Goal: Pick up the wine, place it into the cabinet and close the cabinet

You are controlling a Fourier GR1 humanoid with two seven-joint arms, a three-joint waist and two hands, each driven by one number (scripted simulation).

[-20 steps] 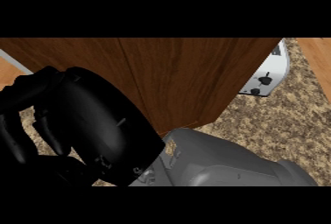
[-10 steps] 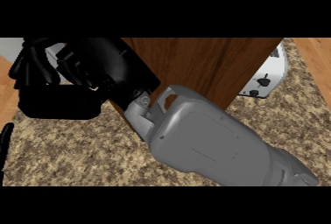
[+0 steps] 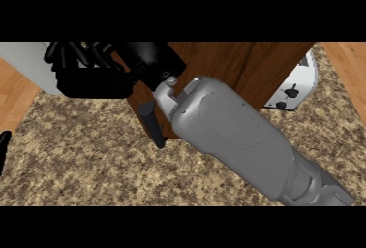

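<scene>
My right hand (image 3: pixel 93 83) is at the upper left, at the end of the grey forearm (image 3: pixel 243 140) that crosses the view from the lower right. Its fingers (image 3: pixel 71 52) are bent, curling back towards the palm, with nothing visibly held. The hand lies just left of the wooden cabinet door (image 3: pixel 236 63), over a pale grey area. The door's edge carries a black handle (image 3: pixel 152 122) below the wrist. No wine bottle shows anywhere. A thin black sliver at the left edge is probably my left hand (image 3: pixel 3 147).
A silver toaster (image 3: pixel 295 82) with black knobs stands at the right, partly behind the cabinet door. The speckled stone counter (image 3: pixel 85 164) fills the lower part. Wooden floor (image 3: pixel 14 101) shows beyond the counter at both sides.
My right hand has gone from close at the left to farther away, up and slightly right, the forearm stretching out after it. More of the counter and the door's handle now show.
</scene>
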